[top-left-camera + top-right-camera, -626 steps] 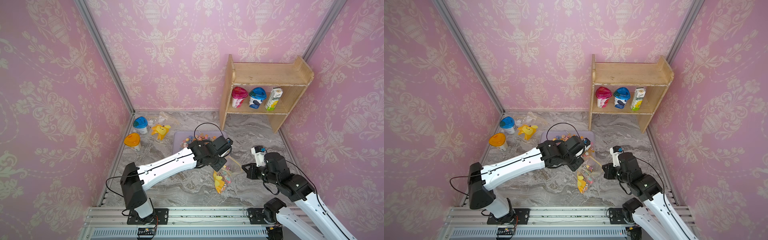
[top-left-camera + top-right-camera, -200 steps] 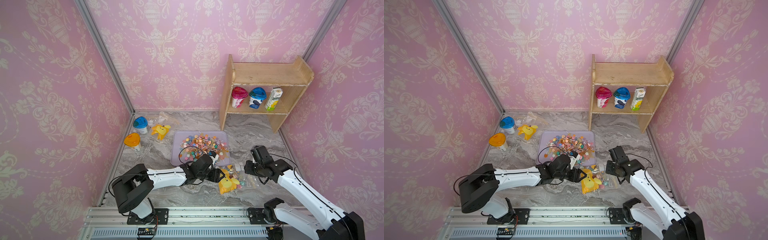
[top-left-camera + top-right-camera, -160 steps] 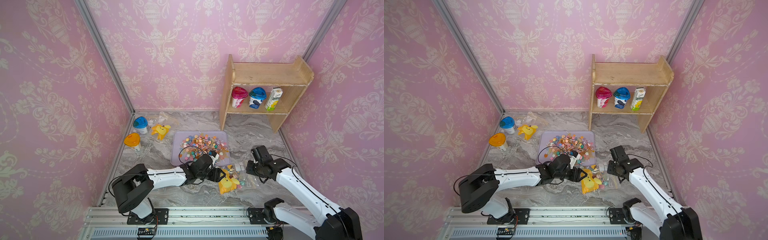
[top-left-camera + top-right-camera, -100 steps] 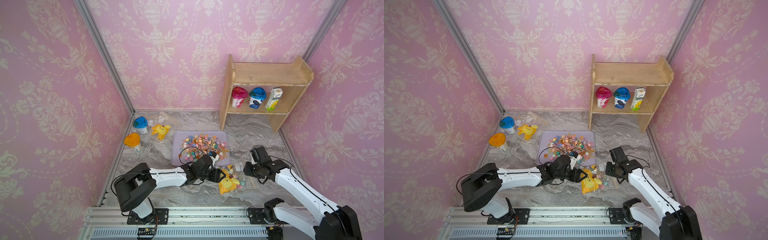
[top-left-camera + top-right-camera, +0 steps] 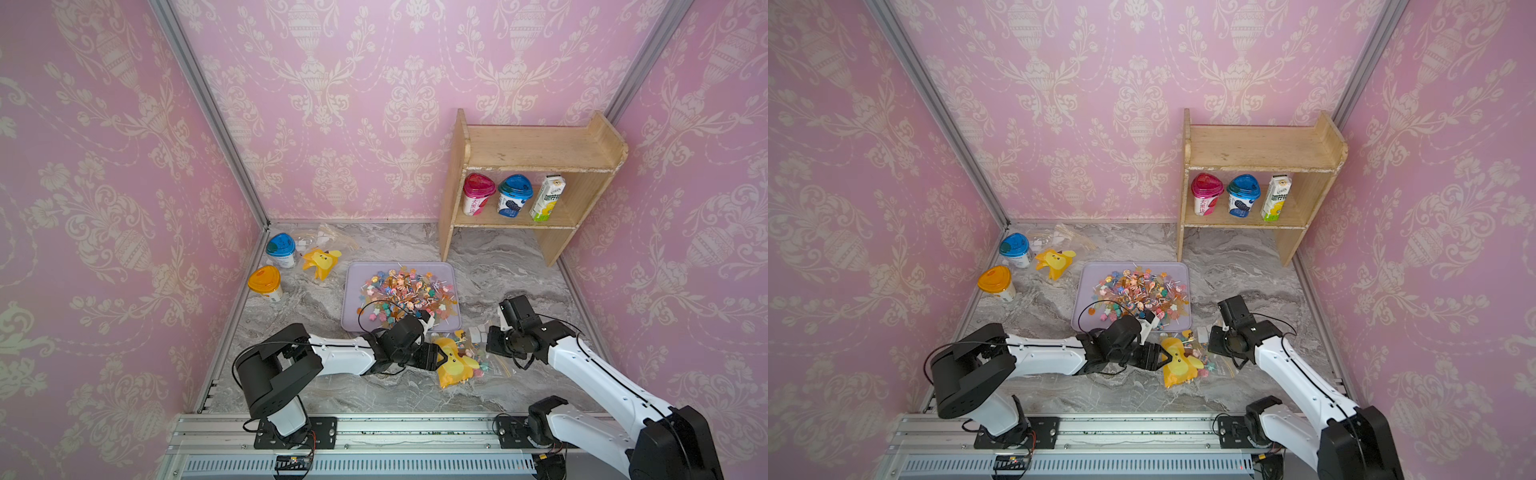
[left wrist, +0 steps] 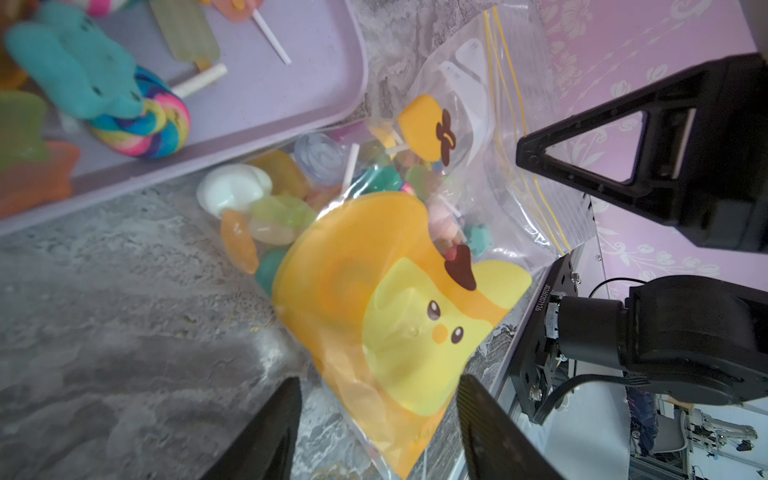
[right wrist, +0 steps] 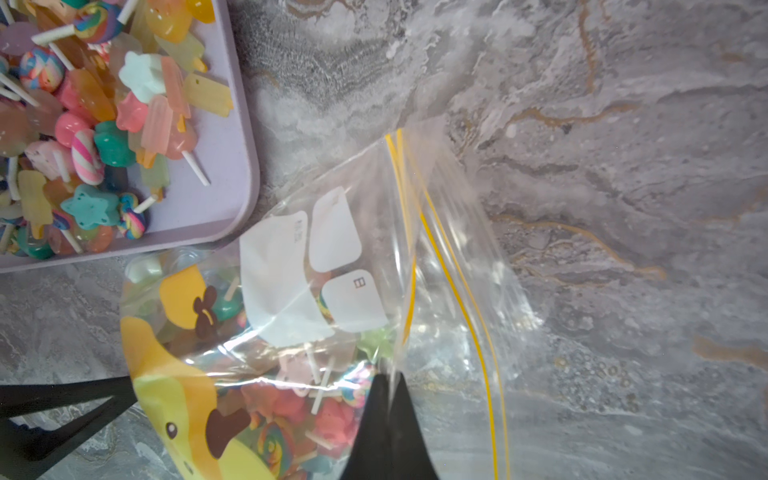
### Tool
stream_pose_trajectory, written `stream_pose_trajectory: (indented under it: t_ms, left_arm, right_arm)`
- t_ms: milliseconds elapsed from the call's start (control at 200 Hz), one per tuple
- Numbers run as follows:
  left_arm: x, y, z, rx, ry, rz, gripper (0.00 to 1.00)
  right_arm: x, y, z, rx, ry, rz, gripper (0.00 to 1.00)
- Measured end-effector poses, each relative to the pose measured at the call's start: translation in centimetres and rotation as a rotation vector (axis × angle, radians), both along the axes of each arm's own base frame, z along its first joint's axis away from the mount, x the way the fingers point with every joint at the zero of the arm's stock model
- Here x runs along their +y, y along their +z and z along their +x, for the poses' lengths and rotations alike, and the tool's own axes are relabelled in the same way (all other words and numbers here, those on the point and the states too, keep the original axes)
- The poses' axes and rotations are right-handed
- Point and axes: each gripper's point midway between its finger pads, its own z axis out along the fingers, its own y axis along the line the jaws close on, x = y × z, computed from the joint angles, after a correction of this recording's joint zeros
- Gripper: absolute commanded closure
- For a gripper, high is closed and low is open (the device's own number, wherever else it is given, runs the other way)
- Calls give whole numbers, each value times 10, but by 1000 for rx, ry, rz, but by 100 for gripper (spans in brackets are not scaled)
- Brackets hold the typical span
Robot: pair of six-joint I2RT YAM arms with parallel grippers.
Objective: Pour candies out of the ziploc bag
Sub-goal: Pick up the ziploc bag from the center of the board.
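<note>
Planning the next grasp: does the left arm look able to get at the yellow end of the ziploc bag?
Probably yes. The left gripper is open, and the yellow end of the ziploc bag lies between its fingers with nothing in the way. The right gripper is shut on the clear part.

This setup has 2 robot arms, each with 1 gripper: the left gripper [image 6: 378, 380] and the right gripper [image 7: 388, 380]. There is 1 purple tray [image 5: 354, 275]. The candies [image 5: 405, 291] are too many to count, with dozens on the tray and more in 1 ziploc bag [image 5: 455, 365]. There is 1 other yellow printed bag [image 5: 321, 261], with possibly 1 clear bag [image 5: 332, 237] behind it. The 4 lidded cups are the orange cup [image 5: 264, 284], blue floor cup [image 5: 281, 249], pink cup [image 5: 478, 199] and blue shelf cup [image 5: 514, 200]. There is also 1 carton [image 5: 547, 197] and 1 wooden shelf [image 5: 540, 145].
</note>
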Motion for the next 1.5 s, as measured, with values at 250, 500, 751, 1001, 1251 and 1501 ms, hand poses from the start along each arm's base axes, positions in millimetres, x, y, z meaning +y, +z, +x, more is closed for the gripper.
stream_pose_trajectory:
  t_ms: [250,500,751,1001,1251,1501]
  left_arm:
    - [-2,-6,-2,17,-4,3,34]
    - [-8,-1,-3,25,-10,-33,34]
    - [-10,-15,-4,49,-9,-14,37]
    - [-16,-20,-4,72,6,-30,61]
    - [-24,-16,-1,84,13,-52,85]
    - [-26,-13,0,81,14,-57,100]
  right_arm:
    - [-3,2,-2,-3,-6,-13,100]
    - [8,35,0,-125,19,80,100]
    - [21,61,1,-237,59,181,100]
    - [24,55,-2,-227,66,198,100]
    - [28,58,-2,-239,78,221,100]
    - [39,65,-5,-253,122,265,100]
